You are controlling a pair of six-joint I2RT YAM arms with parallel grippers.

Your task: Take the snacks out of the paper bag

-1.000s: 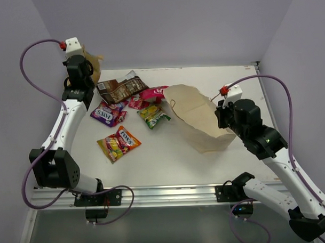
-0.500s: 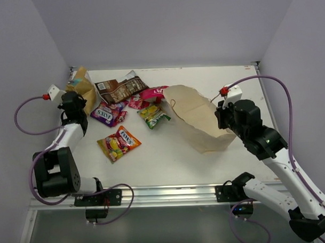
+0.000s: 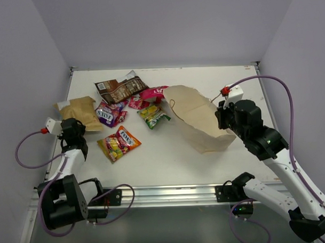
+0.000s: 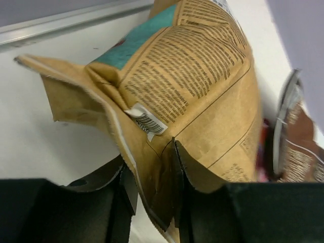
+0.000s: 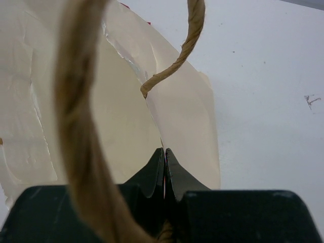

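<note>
The cream paper bag (image 3: 197, 117) lies on its side at centre right, mouth toward the middle. My right gripper (image 3: 220, 115) is shut on its rim (image 5: 182, 116), next to a brown cord handle (image 5: 76, 126). My left gripper (image 3: 75, 122) is low at the table's left side, opening at a corner of the tan pouch (image 3: 79, 109), which fills the left wrist view (image 4: 202, 86). Loose on the table are the dark brown pouch (image 3: 120, 89), pink (image 3: 153, 93), red (image 3: 136, 102), purple (image 3: 110, 112), green-yellow (image 3: 151, 115) and orange-yellow (image 3: 119, 143) packets. The bag's inside is visible.
Purple walls close in the table (image 3: 169, 158) on the left, back and right. A metal rail (image 3: 165, 193) with both arm bases runs along the near edge. The left arm's purple cable (image 3: 25, 155) loops off the left edge.
My left arm has swung from the back-left corner down toward the near left edge, carrying the tan pouch with it onto the table's left side. The right arm and bag have not moved.
</note>
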